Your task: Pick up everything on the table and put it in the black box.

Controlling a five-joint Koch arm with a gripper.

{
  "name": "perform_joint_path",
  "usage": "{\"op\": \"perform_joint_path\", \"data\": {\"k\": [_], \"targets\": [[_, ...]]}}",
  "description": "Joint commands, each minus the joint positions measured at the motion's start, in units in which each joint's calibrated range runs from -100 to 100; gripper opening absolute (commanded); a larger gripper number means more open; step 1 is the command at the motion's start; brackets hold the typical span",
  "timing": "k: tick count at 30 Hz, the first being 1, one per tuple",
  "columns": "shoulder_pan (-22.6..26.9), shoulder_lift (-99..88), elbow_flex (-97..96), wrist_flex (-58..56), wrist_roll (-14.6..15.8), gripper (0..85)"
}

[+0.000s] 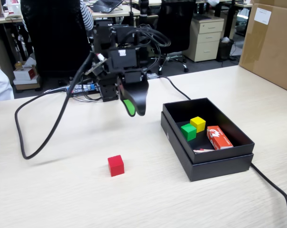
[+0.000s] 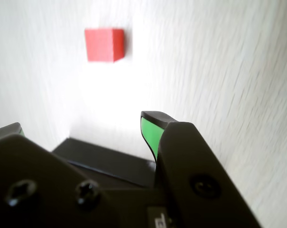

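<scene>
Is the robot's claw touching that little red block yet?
Apart. The fixed view shows the gripper raised above the table, well behind the red block.

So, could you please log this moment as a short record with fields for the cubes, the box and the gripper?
red cube: alone on the table, outside the box; also ahead of the gripper in the wrist view
green cube: inside the black box
yellow cube: inside the box, beside the green one
red-and-white packet: lying in the box, right of the cubes in the fixed view
gripper: raised above the table, open, holding nothing
left to do: red cube
</scene>
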Motion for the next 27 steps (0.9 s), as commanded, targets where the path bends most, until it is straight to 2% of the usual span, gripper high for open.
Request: {"op": "perform_joint_path", "data": {"k": [1,16,27], "targets": [[-1.4,0.1,1.7,0.3,-1.0,49.5],[-4.3,23.4,10.4,3.0,-1.8,48.8],[-3.8,31.5,15.5,3.9,-2.0,47.7]]}}
